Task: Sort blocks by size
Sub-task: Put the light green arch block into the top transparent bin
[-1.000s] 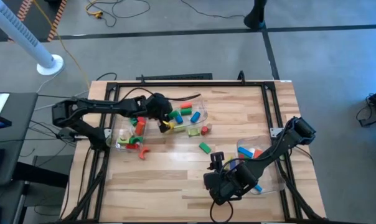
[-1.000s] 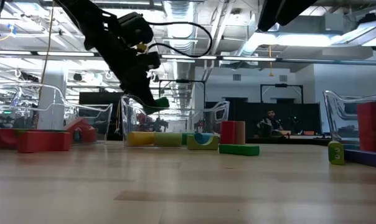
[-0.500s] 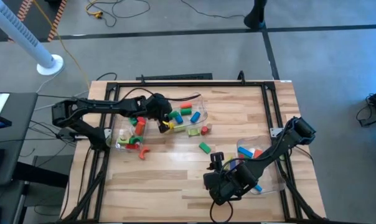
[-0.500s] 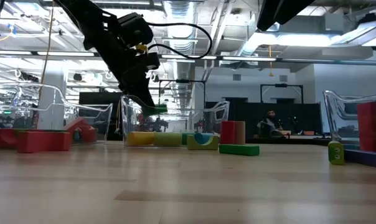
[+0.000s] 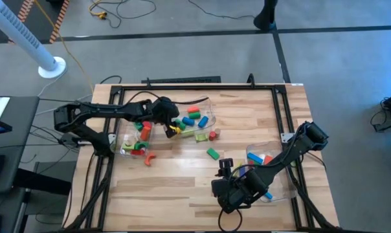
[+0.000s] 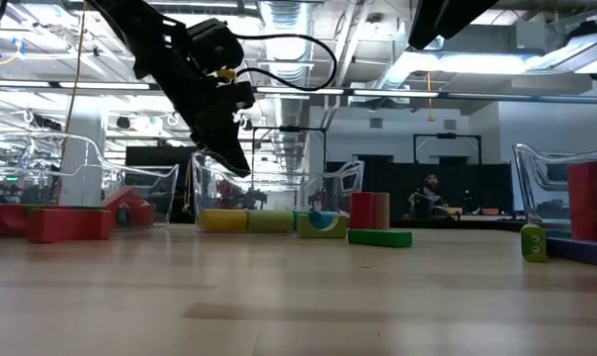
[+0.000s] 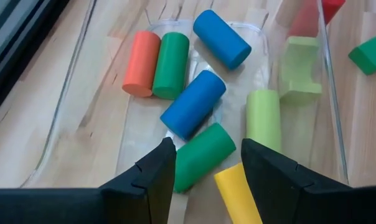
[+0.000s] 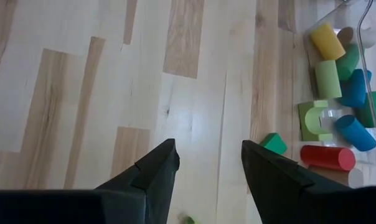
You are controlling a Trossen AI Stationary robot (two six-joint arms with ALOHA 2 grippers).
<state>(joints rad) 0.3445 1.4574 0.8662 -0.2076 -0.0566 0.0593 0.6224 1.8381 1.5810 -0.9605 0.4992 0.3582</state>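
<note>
Blocks sit mixed in a clear bin (image 7: 337, 143); left gripper (image 7: 203, 165) hangs fingers apart, empty, over a dark green cylinder (image 7: 203, 155). Right gripper (image 8: 206, 165) spread over bare table (image 8: 82, 93).

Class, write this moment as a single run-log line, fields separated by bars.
left gripper: jaws open over green cylinder in clear bin | right gripper: open, empty, above bare table

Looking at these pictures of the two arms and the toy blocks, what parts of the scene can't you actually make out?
- High view: the blocks in the right bin are partly covered by the right arm.
- High view: the blocks in the left bin are too small to compare by size.
- Low view: the right gripper is cut off by the top edge.
- Left wrist view: the yellow cylinder is partly hidden by a finger.
</note>
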